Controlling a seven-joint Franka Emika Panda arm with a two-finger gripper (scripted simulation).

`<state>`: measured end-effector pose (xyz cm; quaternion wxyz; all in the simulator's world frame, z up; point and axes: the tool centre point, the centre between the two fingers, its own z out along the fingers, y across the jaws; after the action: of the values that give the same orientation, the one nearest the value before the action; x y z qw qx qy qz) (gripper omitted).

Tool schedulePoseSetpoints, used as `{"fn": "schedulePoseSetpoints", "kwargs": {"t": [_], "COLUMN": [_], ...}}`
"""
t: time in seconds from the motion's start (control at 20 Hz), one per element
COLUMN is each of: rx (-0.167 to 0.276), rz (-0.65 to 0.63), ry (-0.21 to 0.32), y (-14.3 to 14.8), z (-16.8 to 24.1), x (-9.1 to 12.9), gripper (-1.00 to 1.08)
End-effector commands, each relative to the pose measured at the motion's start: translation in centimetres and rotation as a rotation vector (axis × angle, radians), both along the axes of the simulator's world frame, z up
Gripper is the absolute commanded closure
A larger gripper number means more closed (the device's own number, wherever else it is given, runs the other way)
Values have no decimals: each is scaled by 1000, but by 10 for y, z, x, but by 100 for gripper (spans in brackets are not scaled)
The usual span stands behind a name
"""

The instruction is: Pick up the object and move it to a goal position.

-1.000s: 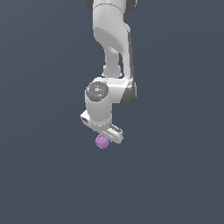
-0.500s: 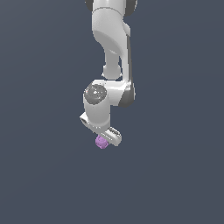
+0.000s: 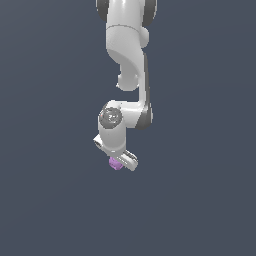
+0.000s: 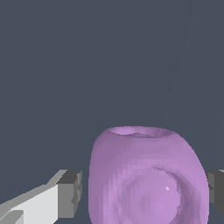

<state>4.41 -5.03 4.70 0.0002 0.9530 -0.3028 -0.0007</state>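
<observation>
The object point(image 3: 115, 163) is a small light-purple lumpy piece, resting under the white arm's hand in the exterior view. In the wrist view the object point(image 4: 146, 179) fills the space between the fingers, with a round dimple on the face turned toward the camera. My gripper point(image 3: 121, 161) is open around it. One grey finger pad point(image 4: 70, 192) shows on one side, and the edge of the other pad point(image 4: 216, 190) shows on the opposite side. The gripper point(image 4: 144, 192) is wider than the object. No goal marker shows.
The white arm point(image 3: 127, 60) reaches down from the top of the exterior view. Behind it is a plain dark grey-blue background with no other objects or edges in view.
The arm's upper links have stayed in about the same place and the wrist has dropped slightly. The purple object is not yet gripped and has hardly moved in the picture.
</observation>
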Motion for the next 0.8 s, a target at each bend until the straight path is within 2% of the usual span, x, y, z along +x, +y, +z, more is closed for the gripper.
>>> {"fn": "schedulePoseSetpoints", "kwargs": {"t": [0.0, 0.15, 0.2, 0.75], "rx": [0, 0, 0, 0], "rz": [-1, -1, -1, -1], "ry": [-2, -2, -2, -2], "y": [0, 0, 0, 0], "z": [-7, -8, -8, -7], "x": [1, 2, 2, 2], "gripper": [-92, -92, 108, 108]}}
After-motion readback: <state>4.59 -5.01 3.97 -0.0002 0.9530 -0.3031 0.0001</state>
